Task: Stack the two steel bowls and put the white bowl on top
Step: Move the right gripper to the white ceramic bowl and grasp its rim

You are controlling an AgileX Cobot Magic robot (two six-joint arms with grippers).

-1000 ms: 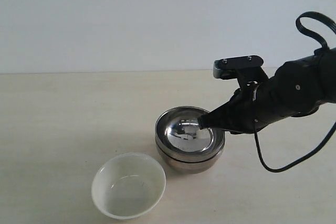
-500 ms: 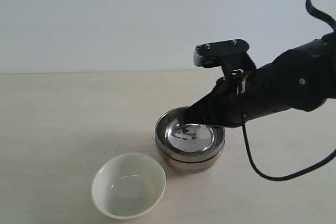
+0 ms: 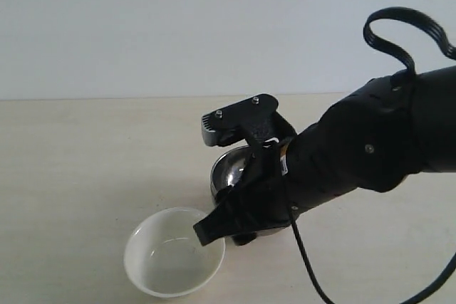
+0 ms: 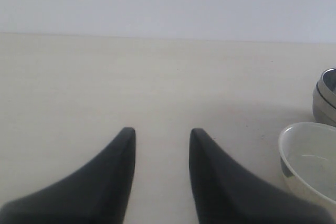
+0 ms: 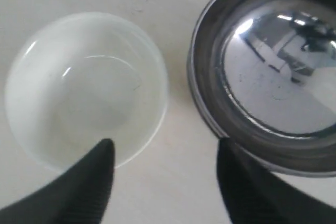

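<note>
The two steel bowls (image 3: 229, 169) sit nested on the table, mostly hidden behind my right arm in the exterior view. In the right wrist view the steel bowls (image 5: 273, 72) show a mirror-like inside. The white bowl (image 3: 173, 253) stands empty just in front and to the left of them, apart from the stack. My right gripper (image 5: 165, 148) hangs open above the gap between them, one finger over the white bowl (image 5: 84, 87)'s rim, the other over the steel rim. My left gripper (image 4: 161, 132) is open and empty over bare table, with the white bowl (image 4: 310, 156) and steel bowls (image 4: 326, 95) off to one side.
A pale wooden table (image 3: 71, 161) runs back to a plain white wall (image 3: 178, 26). The right arm's black cable (image 3: 399, 23) loops above the arm. The left arm is out of the exterior view.
My right arm has swung from over the steel stack forward and left, to the white bowl's rim, and now covers most of the stack. The bowls have not moved.
</note>
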